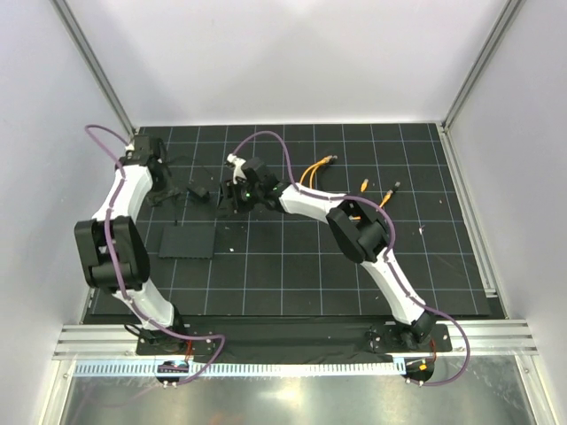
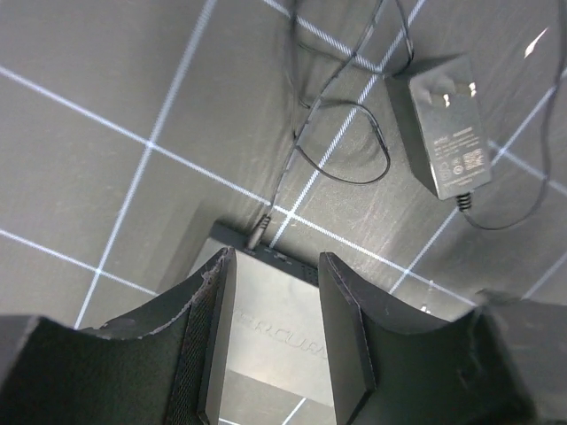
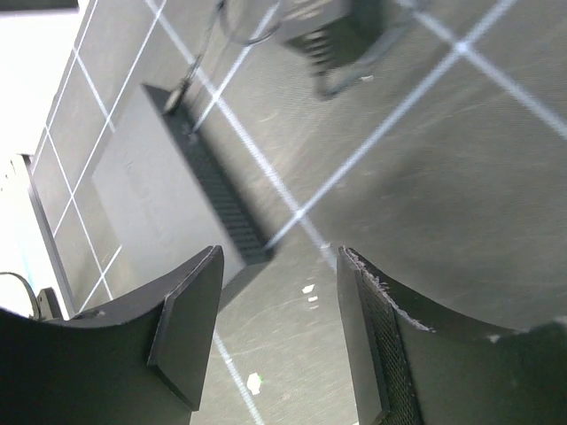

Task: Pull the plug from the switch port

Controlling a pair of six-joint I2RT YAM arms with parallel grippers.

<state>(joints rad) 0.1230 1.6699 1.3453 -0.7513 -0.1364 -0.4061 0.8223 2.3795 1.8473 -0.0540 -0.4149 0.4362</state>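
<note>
Matte-black switch (image 1: 186, 241): I see it flat on the grid mat (image 1: 310, 274), nearer the bases than both pincers.
Plug (image 2: 256, 237): seated in the switch's far edge, close to the power adapter (image 2: 447, 128).
Left gripper (image 2: 276, 266): fingers spread, empty, framing that plugged edge.
Right gripper (image 3: 279, 261): fingers spread, empty, over bare mat beside the switch.

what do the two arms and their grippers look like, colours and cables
Both the left arm and right arm have white shells with black joints, and a purple cable loops along each. The left gripper and right gripper are matte black, with flat wedge-shaped fingers, fine mesh texture on inner faces and pale chipped edges.
</note>
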